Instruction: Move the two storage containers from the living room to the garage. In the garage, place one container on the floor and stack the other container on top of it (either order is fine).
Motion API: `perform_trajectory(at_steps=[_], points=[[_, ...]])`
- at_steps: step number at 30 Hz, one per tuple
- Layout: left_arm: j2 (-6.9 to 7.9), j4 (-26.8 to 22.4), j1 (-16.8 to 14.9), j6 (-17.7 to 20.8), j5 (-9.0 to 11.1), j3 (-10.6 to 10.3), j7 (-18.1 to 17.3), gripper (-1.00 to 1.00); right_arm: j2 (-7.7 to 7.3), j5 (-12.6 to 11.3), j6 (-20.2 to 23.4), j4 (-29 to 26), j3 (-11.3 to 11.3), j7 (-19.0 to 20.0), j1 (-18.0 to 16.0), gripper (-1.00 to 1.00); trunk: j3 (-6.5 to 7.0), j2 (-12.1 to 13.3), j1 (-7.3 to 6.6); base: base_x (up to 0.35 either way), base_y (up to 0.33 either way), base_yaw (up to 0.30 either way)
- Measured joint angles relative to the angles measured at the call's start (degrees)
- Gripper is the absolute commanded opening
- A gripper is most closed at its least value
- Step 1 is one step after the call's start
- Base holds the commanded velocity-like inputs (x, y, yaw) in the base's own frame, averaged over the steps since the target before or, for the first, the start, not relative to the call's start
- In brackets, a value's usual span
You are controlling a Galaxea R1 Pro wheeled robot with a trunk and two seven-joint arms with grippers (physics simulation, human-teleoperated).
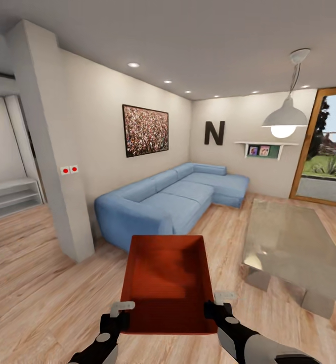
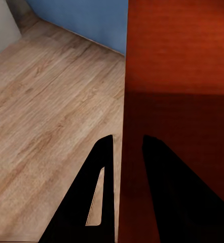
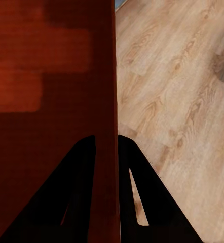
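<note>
One orange-red storage container [image 1: 169, 283] is held out in front of the robot, above the light wood-plank floor [image 1: 31, 283] of the living room. It is a rectangular open bin with plain smooth walls and no lid; its inside is darker toward the near end, where shadow falls across the bottom. The left gripper [image 1: 121, 309] has its jaws closed over the near end of the bin's left wall, and the right gripper [image 1: 219, 299] has its jaws closed over the near end of the right wall. In the left wrist view, one dark finger [image 2: 94, 202] lies outside the wall and the other inside; the right wrist view shows the same, one finger [image 3: 137, 197] outside over the planks.

Beyond the bin stands one blue corner sofa [image 1: 173, 199] against the pale wall. One glass coffee table [image 1: 294, 247] stands to the right, near the bin but apart from it. One white pendant lamp [image 1: 285, 119] hangs above it. On the walls are one dark letter "N" [image 1: 214, 133], one framed picture [image 1: 144, 130] and one small shelf [image 1: 265, 145] with two photos. A white pillar [image 1: 54, 151] at the left bears two red switches [image 1: 69, 170].
</note>
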Motion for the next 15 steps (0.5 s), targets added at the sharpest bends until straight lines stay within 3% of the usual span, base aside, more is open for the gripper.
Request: perform_trajectory(at_steps=[15], points=[[0.00, -0.04, 0.00, 0.02, 0.00, -0.02, 0.01, -1.00, -0.01, 0.00, -0.01, 0.00, -0.02, 0.02, -0.01, -1.00, 0.40, 0.00, 0.00, 0.000, 0.000, 0.290]])
